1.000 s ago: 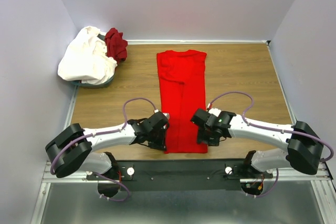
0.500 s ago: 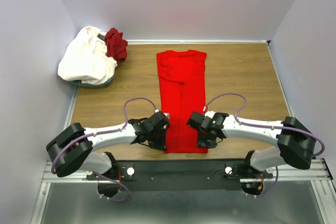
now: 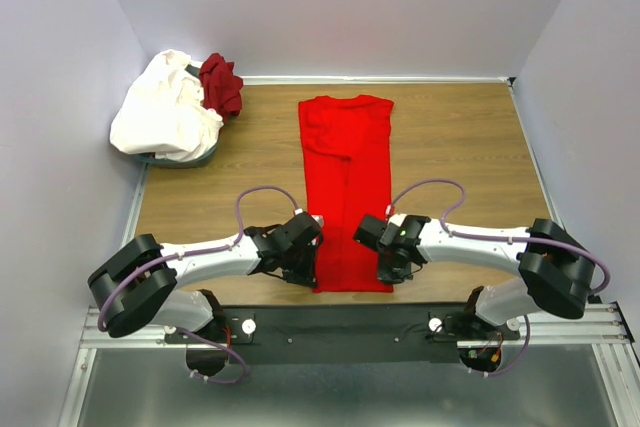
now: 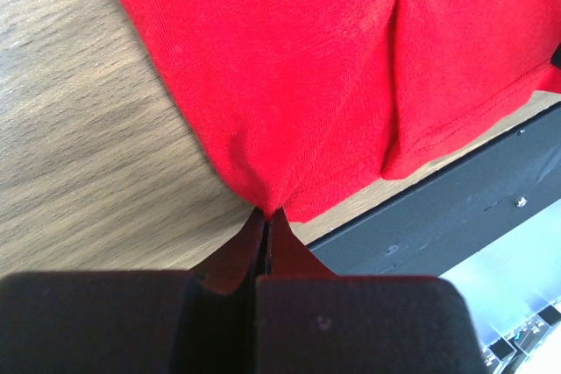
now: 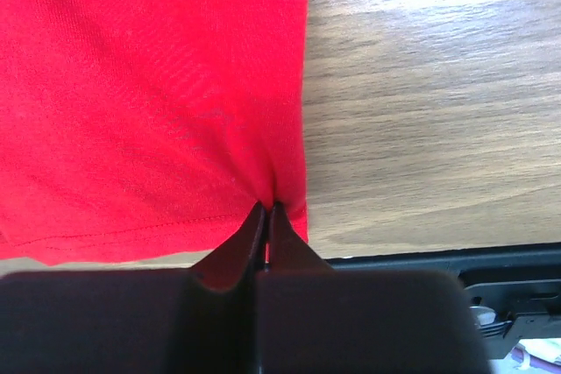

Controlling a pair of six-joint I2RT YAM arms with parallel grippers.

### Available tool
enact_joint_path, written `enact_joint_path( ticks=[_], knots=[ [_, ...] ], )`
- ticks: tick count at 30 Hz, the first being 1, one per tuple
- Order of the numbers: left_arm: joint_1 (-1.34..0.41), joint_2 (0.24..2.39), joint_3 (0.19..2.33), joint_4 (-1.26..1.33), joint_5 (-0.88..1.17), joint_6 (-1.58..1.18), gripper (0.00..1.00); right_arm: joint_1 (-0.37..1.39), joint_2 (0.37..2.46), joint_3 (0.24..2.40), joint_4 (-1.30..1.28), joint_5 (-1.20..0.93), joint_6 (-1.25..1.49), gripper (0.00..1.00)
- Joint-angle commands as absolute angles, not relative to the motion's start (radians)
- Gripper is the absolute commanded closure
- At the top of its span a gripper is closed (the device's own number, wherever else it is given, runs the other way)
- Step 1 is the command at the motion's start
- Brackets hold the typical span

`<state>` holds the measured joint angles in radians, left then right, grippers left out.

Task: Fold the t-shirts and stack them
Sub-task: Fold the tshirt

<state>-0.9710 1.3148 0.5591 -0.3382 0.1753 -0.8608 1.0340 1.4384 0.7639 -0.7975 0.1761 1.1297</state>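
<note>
The bright red t-shirt (image 3: 347, 182) lies on the wooden table (image 3: 460, 147) as a long narrow strip, collar at the far end. My left gripper (image 3: 311, 269) is shut on its near left corner; in the left wrist view the cloth (image 4: 298, 76) puckers into the closed left gripper (image 4: 266, 214). My right gripper (image 3: 385, 269) is shut on the near right corner; the right wrist view shows the hem (image 5: 149, 102) pinched at the right gripper (image 5: 268, 206). A white t-shirt (image 3: 165, 112) and a maroon t-shirt (image 3: 220, 82) sit bunched at the far left.
The white and maroon shirts rest on a dark bin (image 3: 180, 158) in the far left corner. A black rail (image 3: 340, 322) runs along the table's near edge, just in front of the shirt's hem. White walls close in the left, far and right sides.
My right gripper came down onto the shirt's near right corner and closed on the cloth. The left gripper stayed shut on the near left corner.
</note>
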Motion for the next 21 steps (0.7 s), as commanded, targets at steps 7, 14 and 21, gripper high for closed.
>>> enact_joint_path(
  ticks=[7, 14, 21],
  knots=[
    [-0.979, 1.341, 0.509, -0.403, 0.132, -0.844, 1.0, 1.042, 1.326, 0.701, -0.83, 0.156, 1.201, 0.98],
    [-0.979, 1.325, 0.506, -0.41, 0.132, -0.85, 1.0, 1.042, 1.198, 0.638, -0.859, 0.144, 1.262, 0.97],
    [-0.979, 1.302, 0.506, -0.42, 0.127, -0.859, 1.0, 1.043, 1.158, 0.607, -0.893, 0.143, 1.31, 0.95]
  ],
)
